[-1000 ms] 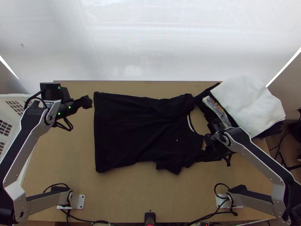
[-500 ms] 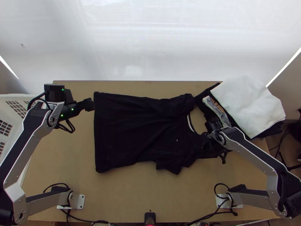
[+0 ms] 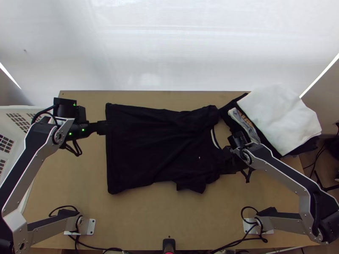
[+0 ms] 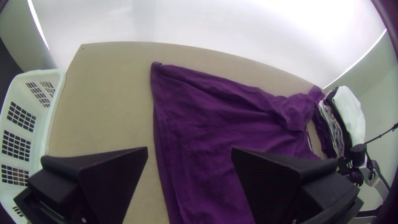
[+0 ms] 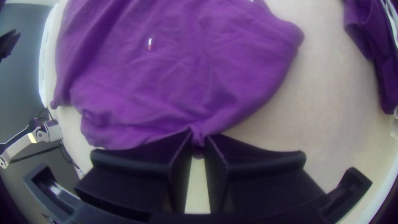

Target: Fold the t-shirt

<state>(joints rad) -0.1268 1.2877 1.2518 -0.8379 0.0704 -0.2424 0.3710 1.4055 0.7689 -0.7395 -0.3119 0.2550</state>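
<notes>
T-shirt (image 3: 156, 144): spread, long axis left to right, hem (image 3: 109, 165) right by our left gripper (image 3: 103, 127).
Left gripper: fingers apart, nearer the hem!
Right gripper (image 5: 199, 139): we're pinching collar-end cloth.
Room: worktop (image 3: 144, 220) shows wide nearside; folded pile (image 3: 279, 118) crowds the collar (image 3: 215, 139).

Honestly you won't get any readable text here, just a tiny pale-and-red mark (image 5: 149, 44) on the chest of your t-shirt (image 3: 144, 146) and an orangey print (image 3: 245, 119) on the grey cloth (image 3: 254, 134) beside the white one (image 3: 279, 118), neither legible.
</notes>
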